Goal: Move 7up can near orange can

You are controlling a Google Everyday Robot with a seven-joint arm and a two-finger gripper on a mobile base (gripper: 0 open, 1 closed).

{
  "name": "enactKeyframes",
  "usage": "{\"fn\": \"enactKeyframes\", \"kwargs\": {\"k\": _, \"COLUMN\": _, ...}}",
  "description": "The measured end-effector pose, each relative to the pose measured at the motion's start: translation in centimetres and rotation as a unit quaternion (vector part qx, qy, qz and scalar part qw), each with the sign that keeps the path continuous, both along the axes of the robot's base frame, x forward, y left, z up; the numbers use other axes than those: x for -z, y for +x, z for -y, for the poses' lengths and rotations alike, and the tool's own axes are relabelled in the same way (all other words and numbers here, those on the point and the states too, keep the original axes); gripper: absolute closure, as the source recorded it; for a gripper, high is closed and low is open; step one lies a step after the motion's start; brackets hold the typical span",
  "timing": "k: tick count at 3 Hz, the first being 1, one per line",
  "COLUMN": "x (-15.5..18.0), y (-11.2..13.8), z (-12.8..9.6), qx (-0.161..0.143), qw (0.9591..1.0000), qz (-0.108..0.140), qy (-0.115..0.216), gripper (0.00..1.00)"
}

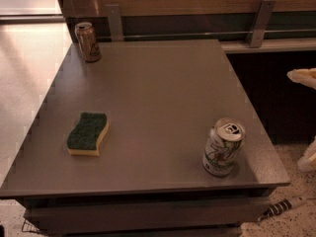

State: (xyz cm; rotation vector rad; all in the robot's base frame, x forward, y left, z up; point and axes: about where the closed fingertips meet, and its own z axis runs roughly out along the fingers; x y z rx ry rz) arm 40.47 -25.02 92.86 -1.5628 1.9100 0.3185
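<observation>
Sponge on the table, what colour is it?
The sponge is green on top, yellow below, in the camera view. The tool is at the right edge, beyond the table.

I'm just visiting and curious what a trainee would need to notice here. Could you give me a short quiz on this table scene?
1. True or false: the white-and-green aluminium 7up can touches the brownish-orange aluminium can.
2. What lies flat on the grey table, front left? A) a green-topped yellow sponge B) a fork C) a cup
3. Fill in: the pale gripper shows only at the picture's ____ edge, off the table.
Key: 1 false; 2 A; 3 right.
</observation>
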Motion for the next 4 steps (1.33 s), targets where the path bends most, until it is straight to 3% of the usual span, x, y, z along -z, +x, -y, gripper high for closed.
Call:
{"fn": "enactKeyframes", "kwargs": {"k": 1, "x": 1.4, "y": -0.6, "z": -1.9, "qx": -0.037, "qw": 0.9891, "qz": 0.024, "qy": 0.141, "gripper": 0.0}}
{"fn": "enactKeyframes", "kwargs": {"k": 2, "x": 0.6, "y": -0.6, "z": -4.2, "qx": -0.05, "qw": 0.9664, "qz": 0.046, "qy": 0.248, "gripper": 0.0}}
{"fn": "enactKeyframes", "kwargs": {"k": 3, "x": -0.3, "y": -0.2, "z": -6.4, "qx": -0.066, "qw": 0.9473, "qz": 0.058, "qy": 0.308, "gripper": 0.0}}
{"fn": "enactKeyframes", "kwargs": {"k": 4, "x": 0.7, "y": -0.7, "z": -7.9, "qx": -0.064, "qw": 0.935, "qz": 0.05, "qy": 0.345, "gripper": 0.0}}
